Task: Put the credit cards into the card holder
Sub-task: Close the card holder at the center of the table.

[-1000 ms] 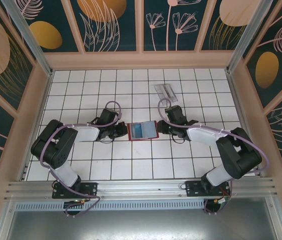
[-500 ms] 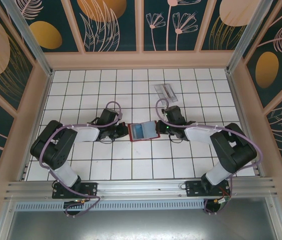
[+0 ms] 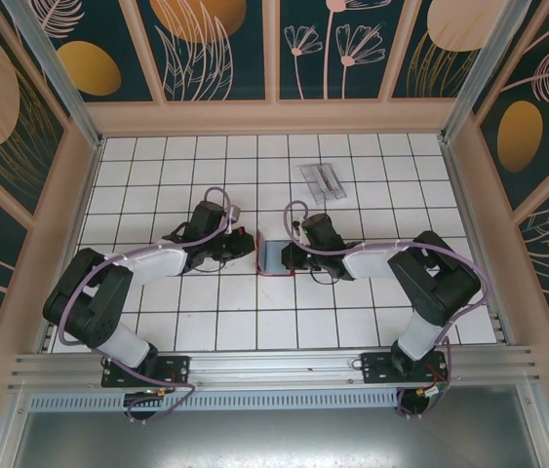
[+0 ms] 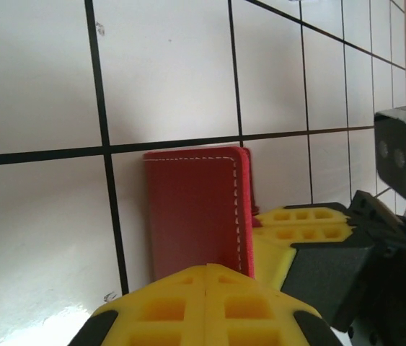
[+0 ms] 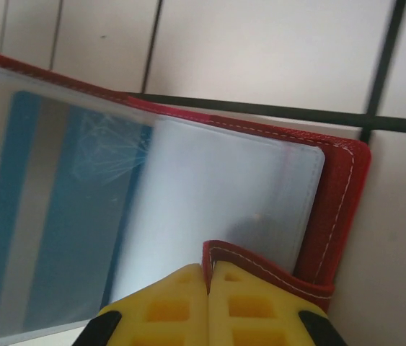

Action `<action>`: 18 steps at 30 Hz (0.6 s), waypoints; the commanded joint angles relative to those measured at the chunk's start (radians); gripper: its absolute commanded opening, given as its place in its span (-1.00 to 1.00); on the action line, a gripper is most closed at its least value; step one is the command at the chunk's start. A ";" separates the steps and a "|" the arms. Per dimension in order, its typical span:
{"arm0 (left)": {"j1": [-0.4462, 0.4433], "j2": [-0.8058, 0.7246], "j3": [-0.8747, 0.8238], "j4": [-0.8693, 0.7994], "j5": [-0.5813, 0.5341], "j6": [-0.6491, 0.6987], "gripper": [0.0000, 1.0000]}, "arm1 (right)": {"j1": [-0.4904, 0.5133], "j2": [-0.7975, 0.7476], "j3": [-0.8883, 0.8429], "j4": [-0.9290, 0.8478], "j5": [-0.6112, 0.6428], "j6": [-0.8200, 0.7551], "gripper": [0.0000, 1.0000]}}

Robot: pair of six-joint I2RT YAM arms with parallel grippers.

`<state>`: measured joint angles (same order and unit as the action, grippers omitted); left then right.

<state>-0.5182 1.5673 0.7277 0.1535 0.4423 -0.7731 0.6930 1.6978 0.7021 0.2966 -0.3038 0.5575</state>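
Observation:
The red card holder (image 3: 258, 252) lies half folded at mid-table between both arms, its left cover (image 4: 195, 216) raised upright. A teal credit card (image 3: 272, 257) sits in its inner pocket, seen through the clear sleeve (image 5: 65, 209). My right gripper (image 5: 208, 268) is shut on a red stitched flap at the holder's right edge (image 5: 343, 187); it appears in the top view (image 3: 287, 258) and behind the cover (image 4: 300, 220). My left gripper (image 4: 208, 268) is shut, nothing showing between its fingers, tips against the outer face of the raised cover (image 3: 250, 246).
A transparent plastic case (image 3: 321, 178) lies on the white tiles behind the right arm. Wooden walls (image 3: 69, 224) enclose the table on three sides. The arms' bases (image 3: 147, 369) stand at the near edge.
My right gripper has moved left over the holder and shut on its red flap. The holder has gone from lying open flat to half folded, its left cover lifted. My left gripper has shifted slightly.

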 commanded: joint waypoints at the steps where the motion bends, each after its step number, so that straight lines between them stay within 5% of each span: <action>1: -0.011 0.008 0.014 0.009 0.037 -0.017 -1.00 | 0.006 0.033 -0.003 0.098 -0.086 0.048 -1.00; 12: -0.060 0.174 0.054 0.085 0.037 -0.014 -0.94 | -0.065 -0.092 -0.166 0.189 -0.063 0.126 -1.00; 18: -0.076 0.227 0.054 0.081 -0.006 -0.002 -0.94 | -0.081 -0.141 -0.217 0.205 -0.054 0.151 -0.84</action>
<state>-0.5819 1.7767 0.7689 0.2291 0.4557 -0.7906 0.6147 1.5875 0.5083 0.4587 -0.3645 0.6827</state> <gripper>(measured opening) 0.061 0.073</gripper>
